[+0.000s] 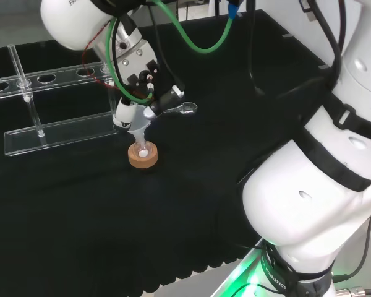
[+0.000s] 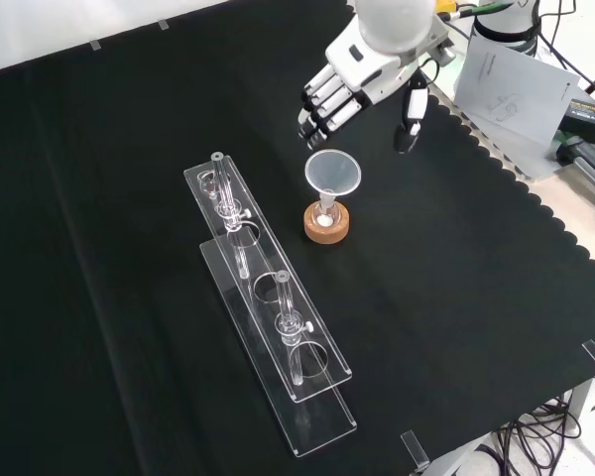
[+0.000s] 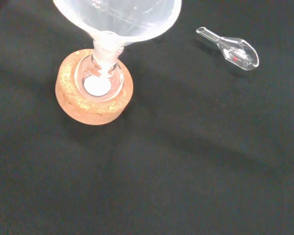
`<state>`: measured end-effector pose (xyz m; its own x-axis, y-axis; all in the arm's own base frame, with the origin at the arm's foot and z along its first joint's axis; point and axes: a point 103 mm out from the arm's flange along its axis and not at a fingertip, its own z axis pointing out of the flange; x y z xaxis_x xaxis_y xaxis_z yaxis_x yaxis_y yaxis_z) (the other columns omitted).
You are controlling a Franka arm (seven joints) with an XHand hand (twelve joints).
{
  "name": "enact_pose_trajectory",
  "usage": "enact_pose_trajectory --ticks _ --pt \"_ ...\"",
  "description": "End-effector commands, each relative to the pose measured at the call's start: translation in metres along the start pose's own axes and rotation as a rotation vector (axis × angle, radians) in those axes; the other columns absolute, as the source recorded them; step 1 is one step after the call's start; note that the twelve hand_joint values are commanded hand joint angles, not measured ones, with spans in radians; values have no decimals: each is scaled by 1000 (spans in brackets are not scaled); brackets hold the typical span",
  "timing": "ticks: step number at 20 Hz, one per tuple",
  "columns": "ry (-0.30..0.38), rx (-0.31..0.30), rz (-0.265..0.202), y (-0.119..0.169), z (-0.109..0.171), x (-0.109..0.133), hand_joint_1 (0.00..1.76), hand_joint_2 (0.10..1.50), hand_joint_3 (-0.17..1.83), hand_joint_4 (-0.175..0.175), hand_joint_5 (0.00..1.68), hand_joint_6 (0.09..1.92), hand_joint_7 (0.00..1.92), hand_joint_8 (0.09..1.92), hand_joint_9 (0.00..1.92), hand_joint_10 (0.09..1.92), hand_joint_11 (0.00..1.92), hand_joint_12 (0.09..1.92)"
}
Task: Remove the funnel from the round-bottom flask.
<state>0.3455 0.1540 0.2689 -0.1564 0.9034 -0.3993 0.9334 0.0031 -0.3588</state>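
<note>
One funnel [image 2: 332, 174]: seated in flask [image 3: 101, 81] on cork ring [image 2: 326, 223]; glass outline faint.
Hand [image 2: 339, 91]: fingers relaxed, grasping nothing, above the funnel's far rim.

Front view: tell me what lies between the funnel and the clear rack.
Nothing: in the front view only bare black cloth separates the funnel, seated in the flask on its cork ring, from the rack.

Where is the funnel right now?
The funnel sits in the flask on the cork ring, right of the clear rack in the front view, below the hand.
</note>
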Motion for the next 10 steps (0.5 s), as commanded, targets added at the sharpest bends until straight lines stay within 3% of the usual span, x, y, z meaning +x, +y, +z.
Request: enact_pose_trajectory --ticks 1,10 --pt "-39 -12 -28 15 6 16 608 688 207 12 73 87 0 297 16 800 149 1516" --pt "-45 11 -30 25 17 23 609 695 201 9 72 87 0 257 0 807 145 1520"
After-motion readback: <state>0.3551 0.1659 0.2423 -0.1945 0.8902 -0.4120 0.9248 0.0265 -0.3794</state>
